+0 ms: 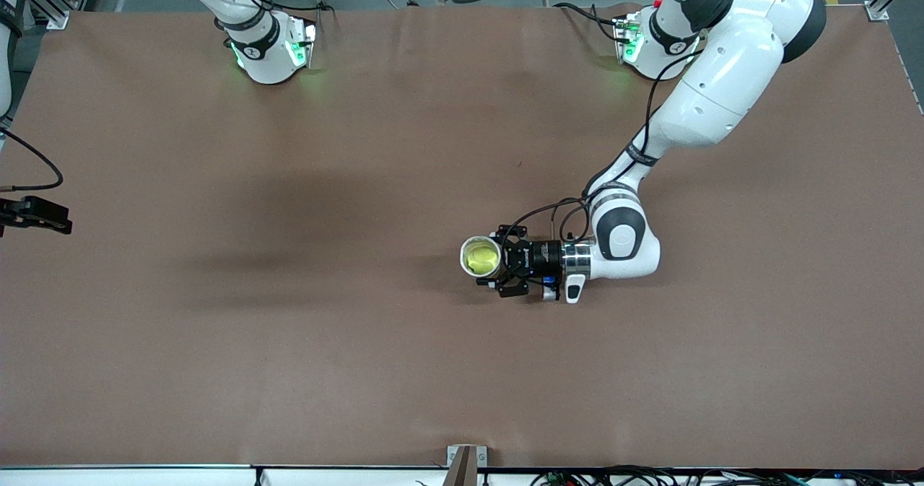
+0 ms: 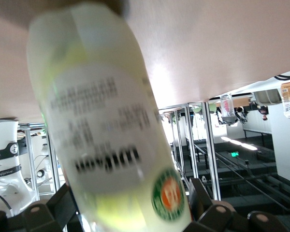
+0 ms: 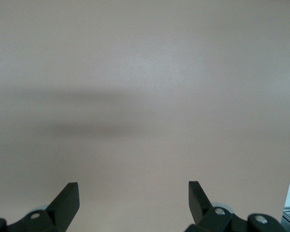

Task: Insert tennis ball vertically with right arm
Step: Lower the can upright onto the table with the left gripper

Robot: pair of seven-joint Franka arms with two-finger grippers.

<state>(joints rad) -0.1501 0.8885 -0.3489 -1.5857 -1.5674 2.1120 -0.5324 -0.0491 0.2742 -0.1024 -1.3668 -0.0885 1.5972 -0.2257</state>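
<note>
One arm reaching low over mid-table, left gripper [image 1: 498,258] spread around an upright can [image 1: 481,257], tennis ball [image 1: 482,258] inside it, right gripper [image 3: 134,199] released over bare table [image 3: 145,96].

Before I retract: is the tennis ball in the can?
In. The tennis ball shows yellow inside the can's open mouth, with the left end effector around the can.

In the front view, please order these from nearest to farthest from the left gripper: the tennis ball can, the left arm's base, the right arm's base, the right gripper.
From the left gripper:
1. tennis ball can, upright right at that gripper, ball inside.
2. left arm's base, at the table's top edge.
3. right arm's base, along the same edge.
4. right gripper, open, waiting over the table's right-arm end.
</note>
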